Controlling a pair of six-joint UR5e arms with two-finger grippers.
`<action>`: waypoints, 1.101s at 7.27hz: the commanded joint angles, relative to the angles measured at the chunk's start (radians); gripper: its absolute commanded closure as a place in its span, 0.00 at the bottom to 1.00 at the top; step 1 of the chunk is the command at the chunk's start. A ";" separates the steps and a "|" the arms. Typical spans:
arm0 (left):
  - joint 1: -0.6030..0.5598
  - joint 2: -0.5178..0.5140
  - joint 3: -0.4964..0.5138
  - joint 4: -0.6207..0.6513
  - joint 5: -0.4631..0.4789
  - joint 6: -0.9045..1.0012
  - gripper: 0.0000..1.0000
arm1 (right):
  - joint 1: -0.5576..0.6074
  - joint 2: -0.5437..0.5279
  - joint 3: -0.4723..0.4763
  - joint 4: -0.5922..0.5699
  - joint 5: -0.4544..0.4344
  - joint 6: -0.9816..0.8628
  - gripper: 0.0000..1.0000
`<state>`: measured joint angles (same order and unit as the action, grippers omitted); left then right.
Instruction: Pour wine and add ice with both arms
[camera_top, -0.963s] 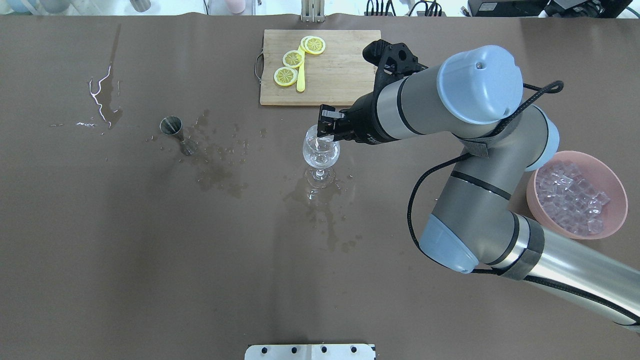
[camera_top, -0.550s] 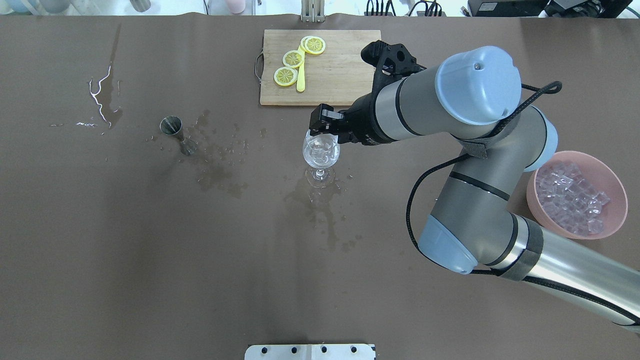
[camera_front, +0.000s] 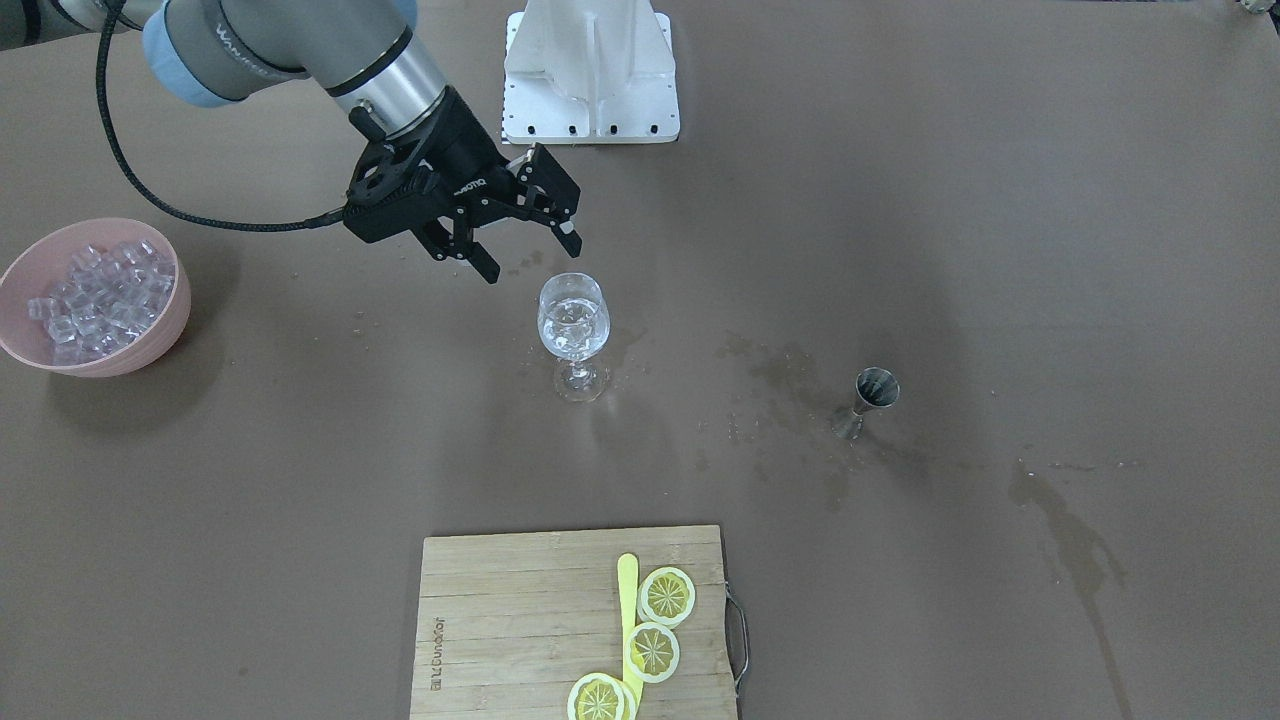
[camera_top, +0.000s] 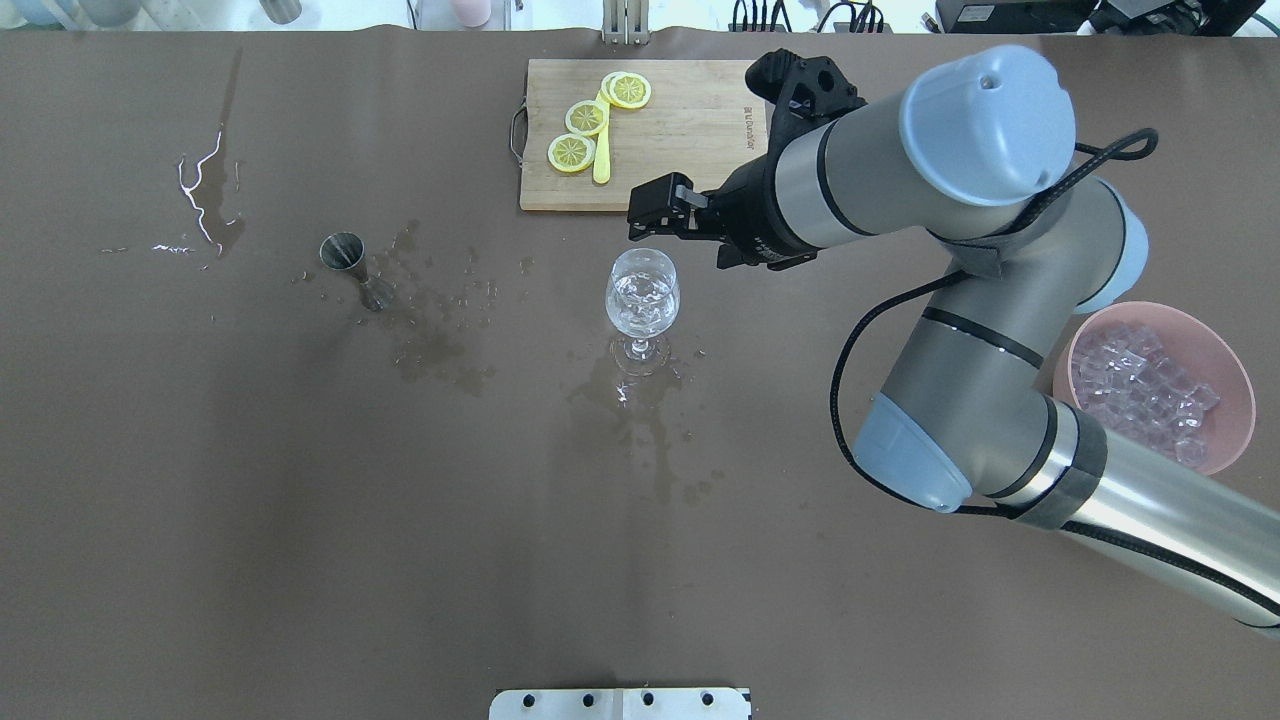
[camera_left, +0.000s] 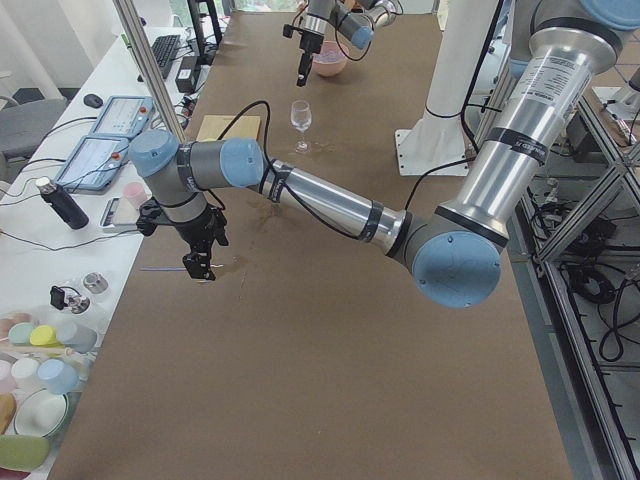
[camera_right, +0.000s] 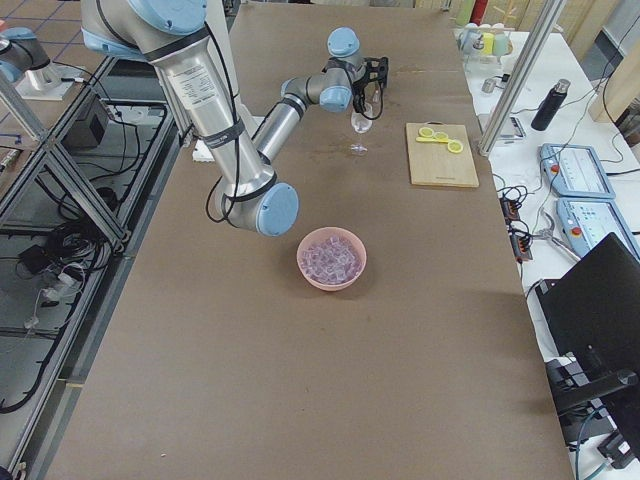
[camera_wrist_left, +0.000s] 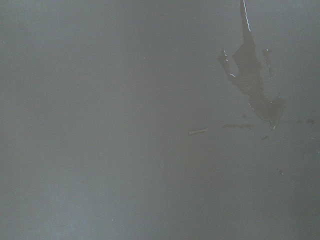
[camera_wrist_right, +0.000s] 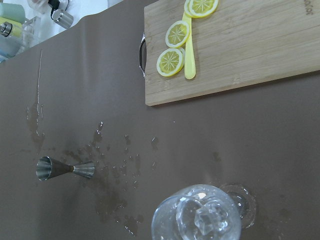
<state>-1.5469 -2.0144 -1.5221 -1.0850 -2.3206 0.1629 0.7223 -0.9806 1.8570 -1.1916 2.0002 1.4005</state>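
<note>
My right end effector (camera_front: 533, 258) spread wide, empty, beside the wine glass (camera_front: 573, 322) (ice (camera_wrist_right: 204, 216) inside), left end effector (camera_left: 197, 268) empty, over the bare table, open or closed I cannot tell

Opposed views, shared glass (camera_top: 642, 290)

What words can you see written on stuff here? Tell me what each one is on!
"ROBOTIQ", small and upside down in the front-facing view, as best it reads: on the black body of the right gripper.
White lettering on the right arm, on its grey tube: too blurred to read.
A brand mark on the cutting board, near one edge: too small to read.
Nothing else shows readable text.
</note>
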 joint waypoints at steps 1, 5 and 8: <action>-0.009 0.000 -0.010 0.001 0.003 0.001 0.02 | 0.153 -0.061 0.017 -0.069 0.174 -0.084 0.00; -0.039 0.012 -0.061 0.007 0.003 0.004 0.02 | 0.393 -0.245 0.079 -0.415 0.313 -0.702 0.00; -0.071 0.078 -0.072 0.002 -0.002 0.057 0.02 | 0.523 -0.415 0.065 -0.588 0.313 -1.161 0.00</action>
<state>-1.5986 -1.9787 -1.5928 -1.0795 -2.3189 0.1805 1.1784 -1.3104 1.9302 -1.7264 2.3126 0.4273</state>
